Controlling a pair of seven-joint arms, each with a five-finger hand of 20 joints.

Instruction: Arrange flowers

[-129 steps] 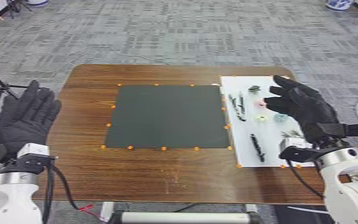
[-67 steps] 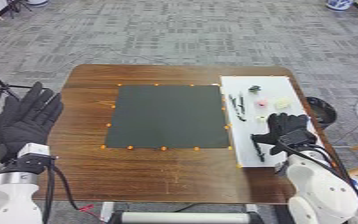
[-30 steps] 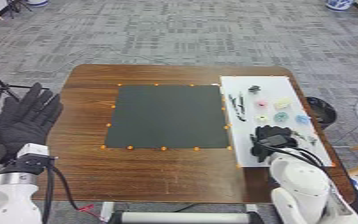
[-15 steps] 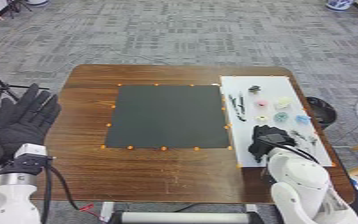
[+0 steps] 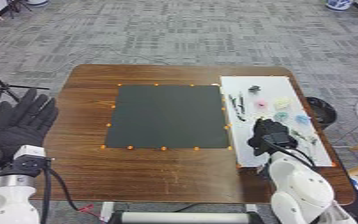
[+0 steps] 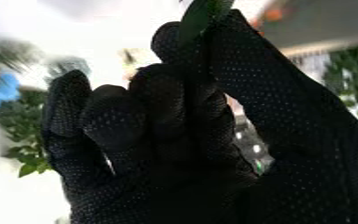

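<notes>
Pinching a green leaf (image 6: 198, 22) with the right hand (image 5: 271, 136), thumb and fingertip closed on it.
That hand's over the near half of the white board (image 5: 251, 159). Beyond it I count one pink flower (image 5: 262, 104), one teal flower (image 5: 282, 116), and one blue flower (image 5: 302, 120) by the board's right edge. Left hand's (image 5: 20, 127) relaxed, fingers out, beside the table's (image 5: 158, 175) left edge.

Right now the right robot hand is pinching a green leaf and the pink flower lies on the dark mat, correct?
Not quite: the head view shows the pink flower on the white sheet. The right robot hand is indeed pinching a green leaf.
</notes>
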